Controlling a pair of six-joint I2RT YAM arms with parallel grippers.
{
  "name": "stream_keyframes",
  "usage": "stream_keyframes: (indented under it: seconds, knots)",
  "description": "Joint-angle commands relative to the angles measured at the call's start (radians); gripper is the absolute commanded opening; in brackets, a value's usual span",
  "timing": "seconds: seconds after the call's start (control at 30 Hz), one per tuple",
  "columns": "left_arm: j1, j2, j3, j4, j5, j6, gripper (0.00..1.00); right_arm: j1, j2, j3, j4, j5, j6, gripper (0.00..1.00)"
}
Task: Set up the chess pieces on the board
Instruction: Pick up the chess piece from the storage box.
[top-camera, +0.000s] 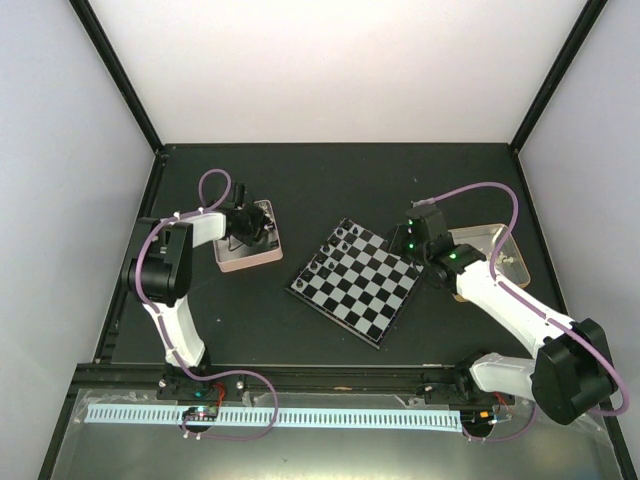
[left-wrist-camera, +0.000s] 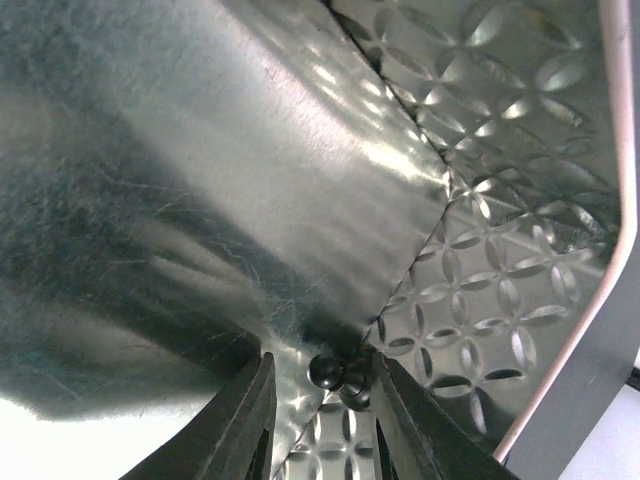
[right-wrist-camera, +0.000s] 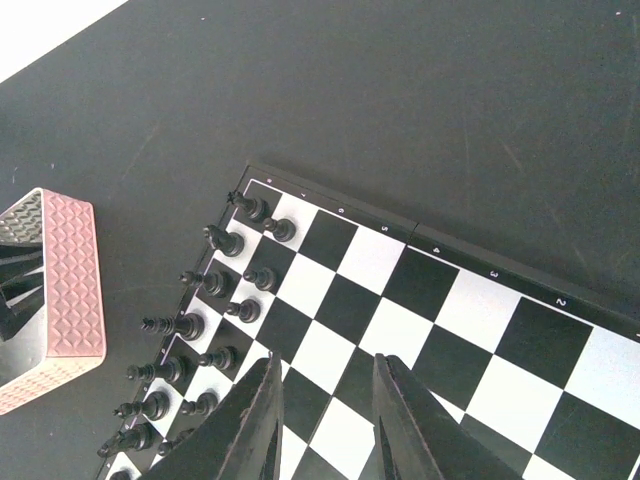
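Looking down from the top camera: board (top-camera: 365, 290) flat and turned cornerwise near the middle of the dark table (top-camera: 300, 180), between the two arms. Black chess pieces (top-camera: 335, 250) upright in two rows along its far-left edge, one to a square (about fourteen countable from the right wrist, the nearest end of the rows cut off by the frame).

Left of the board and apart from it, a pink-sided tin (top-camera: 262, 262) with embossed metal inside. Left gripper (top-camera: 248, 232) dipped into that tin. From its wrist view, fingers (left-wrist-camera: 245, 420) narrowly spread over the smooth floor, straddling a small black piece (left-wrist-camera: 335, 378) tucked against the foot of the tin's patterned metal side. Seems to touch the right-hand finger, with a sliver of bare metal on the other side, so between the jaws but not pinched.

Right gripper (top-camera: 410, 240) held above the board's right-hand part, clear of the squares. Jaws parted, holding nothing, with checker squares showing through the gap. Behind the right arm, a second tin (top-camera: 495, 240), silvery, partly hidden by the forearm (contents too small to tell).
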Motion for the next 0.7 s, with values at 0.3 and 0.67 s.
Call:
stream_keyframes:
  seconds: [0.3, 0.67]
  knots:
    - [-0.005, 0.083, 0.033, 0.071, 0.024, -0.069, 0.25, -0.012, 0.0, -0.009, 0.018, 0.031, 0.007, 0.26]
    - [-0.006, 0.063, 0.044, 0.017, -0.061, -0.008, 0.08, -0.014, -0.015, -0.017, 0.016, 0.037, 0.008, 0.26]
